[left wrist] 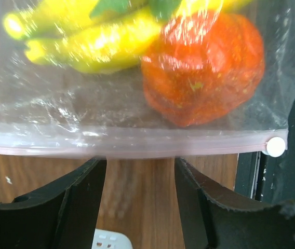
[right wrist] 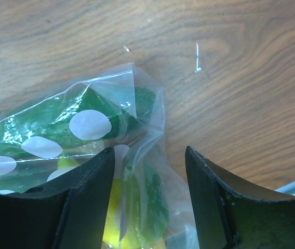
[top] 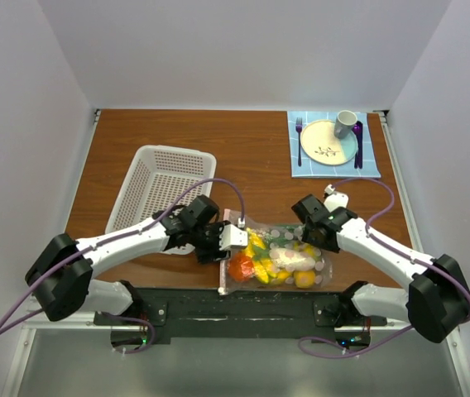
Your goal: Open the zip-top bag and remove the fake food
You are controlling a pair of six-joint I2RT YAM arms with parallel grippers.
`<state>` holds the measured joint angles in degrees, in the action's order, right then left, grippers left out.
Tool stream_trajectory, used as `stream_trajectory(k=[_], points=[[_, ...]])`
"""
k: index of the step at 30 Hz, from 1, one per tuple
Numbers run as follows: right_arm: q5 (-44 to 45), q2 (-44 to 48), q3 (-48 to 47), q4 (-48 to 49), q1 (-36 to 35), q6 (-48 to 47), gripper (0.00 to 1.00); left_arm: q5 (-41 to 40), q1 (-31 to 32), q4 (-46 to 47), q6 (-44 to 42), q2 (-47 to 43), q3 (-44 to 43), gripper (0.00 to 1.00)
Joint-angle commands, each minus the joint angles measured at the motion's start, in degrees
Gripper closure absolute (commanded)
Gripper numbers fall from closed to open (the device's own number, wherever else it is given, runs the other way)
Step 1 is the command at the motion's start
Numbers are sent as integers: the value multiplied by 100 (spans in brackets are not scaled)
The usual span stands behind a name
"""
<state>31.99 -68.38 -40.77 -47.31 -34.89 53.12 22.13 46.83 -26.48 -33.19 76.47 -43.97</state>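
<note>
Top view: the zip-top bag (top: 285, 240) lies flat on the table (top: 243, 149) at its near edge, between the 2 arms, with all the fake food (top: 242, 267) inside it. The left gripper (top: 237, 240) sits at the bag's left end and the right gripper (top: 311, 225) at its far right corner. The white basket (top: 159, 175) stands far left and the plate (top: 326, 142) far right, both well apart from the bag. Left wrist view: the left gripper (left wrist: 139, 189) is parted to a middling width, with only bare wood between its fingers (left wrist: 72, 205), so it holds nothing. Just ahead runs the pinkish zip strip (left wrist: 137, 147), which looks sealed along its visible length, with the white slider (left wrist: 276, 147) at the near end. An orange-red fruit (left wrist: 204, 72) and yellow bananas (left wrist: 85, 44) show through the film. Right wrist view: the right gripper (right wrist: 150, 181) is likewise parted. A crumpled corner of the bag (right wrist: 132, 98) reaches into the gap, but no finger presses on it, so there is no grip. Judgement: 0 pieces are out, and the step in hand is getting a hold to open the zip. Next, the right claw should probably close on that corner as an anchor. The left should then shift nearward, pinch the slider and draw it along the strip. The thin film may slip.
</note>
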Motion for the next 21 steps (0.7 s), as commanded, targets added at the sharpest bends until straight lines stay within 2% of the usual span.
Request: stream_trajectory(k=[1, 3, 5, 13, 21], points=[[167, 70, -36, -393, -44, 400, 34, -95, -147, 450, -161, -27, 265, 40], [211, 254, -53, -498, -44, 453, 24, -34, -174, 494, -161, 35, 283, 41], [185, 508, -45, -481, -44, 427, 23, 115, -174, 591, -127, 114, 283, 41], [-123, 589, 201, -200, -44, 497, 30, 1125, -165, 723, 356, 465, -252, 42], [-245, 580, 263, 99, -44, 489, 34, 1891, 10, 328, 410, 676, -735, 41]])
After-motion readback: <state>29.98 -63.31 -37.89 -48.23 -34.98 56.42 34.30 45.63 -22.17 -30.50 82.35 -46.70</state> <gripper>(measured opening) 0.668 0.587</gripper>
